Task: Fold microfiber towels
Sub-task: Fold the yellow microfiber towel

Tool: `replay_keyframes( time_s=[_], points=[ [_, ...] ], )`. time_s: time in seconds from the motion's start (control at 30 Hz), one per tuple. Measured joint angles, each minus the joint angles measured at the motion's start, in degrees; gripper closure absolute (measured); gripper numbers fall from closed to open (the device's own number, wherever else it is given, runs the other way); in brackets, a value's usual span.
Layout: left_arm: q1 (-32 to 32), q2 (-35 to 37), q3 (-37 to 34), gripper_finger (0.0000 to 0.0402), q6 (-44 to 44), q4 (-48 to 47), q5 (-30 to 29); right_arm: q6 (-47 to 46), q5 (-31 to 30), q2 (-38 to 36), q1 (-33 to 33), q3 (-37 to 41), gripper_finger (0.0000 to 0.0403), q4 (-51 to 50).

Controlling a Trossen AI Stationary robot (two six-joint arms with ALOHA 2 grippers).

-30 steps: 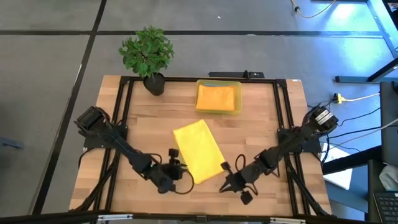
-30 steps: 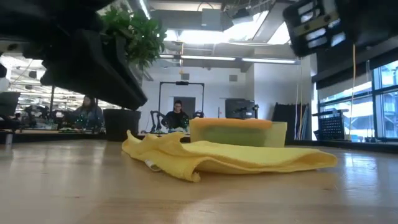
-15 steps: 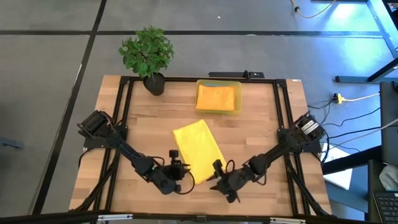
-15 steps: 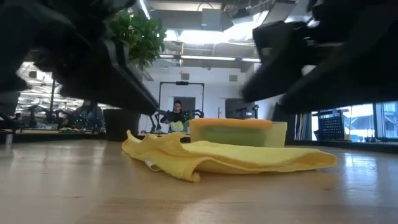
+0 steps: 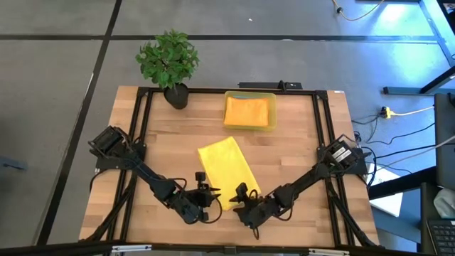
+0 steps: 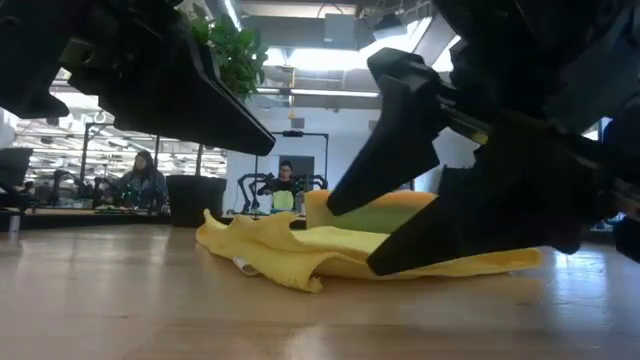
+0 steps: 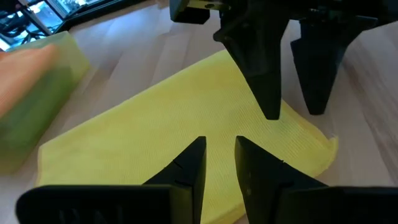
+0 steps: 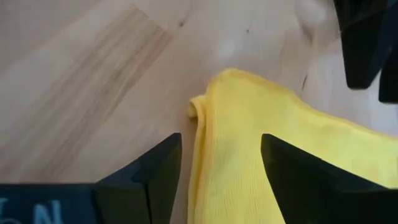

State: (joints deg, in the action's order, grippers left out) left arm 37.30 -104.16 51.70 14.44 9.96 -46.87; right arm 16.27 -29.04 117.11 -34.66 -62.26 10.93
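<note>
A yellow microfiber towel lies folded in a long strip on the wooden table, also seen in the low view. My left gripper hovers low over the strip's near end, its fingers a narrow gap apart with nothing between them. My right gripper is open wide, one finger on either side of the towel's near corner. An orange towel rests in the yellow bin. My right gripper slants down from the table's near right over the yellow towel's near end, fingers spread. I cannot tell whether the fingertips touch the cloth. The towel lies flat and slack on the table.
A potted plant stands at the far left corner. The bin sits at the far edge, right of the plant. A black frame rail runs along the table's sides. Bare wood lies left and right of the towel.
My right gripper has gone down and toward the table's left, to the yellow towel's near end, rolling as it went, and has opened. The towel has stayed where it lay.
</note>
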Motion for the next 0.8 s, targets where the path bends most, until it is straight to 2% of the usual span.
replay_keyframes(
  time_s=[0.5, 0.8],
  points=[
    [0.39, 0.00, 0.00, 0.0324, 0.56, 1.65, 0.00, 0.38, -2.73, 2.45, 0.40, -0.40, 0.0184, 1.99],
    [0.45, 0.00, 0.00, 0.0324, 0.48, 2.84, 0.02, 0.37, -4.13, 2.56, 2.88, -0.40, 0.0184, 2.95]
  ],
)
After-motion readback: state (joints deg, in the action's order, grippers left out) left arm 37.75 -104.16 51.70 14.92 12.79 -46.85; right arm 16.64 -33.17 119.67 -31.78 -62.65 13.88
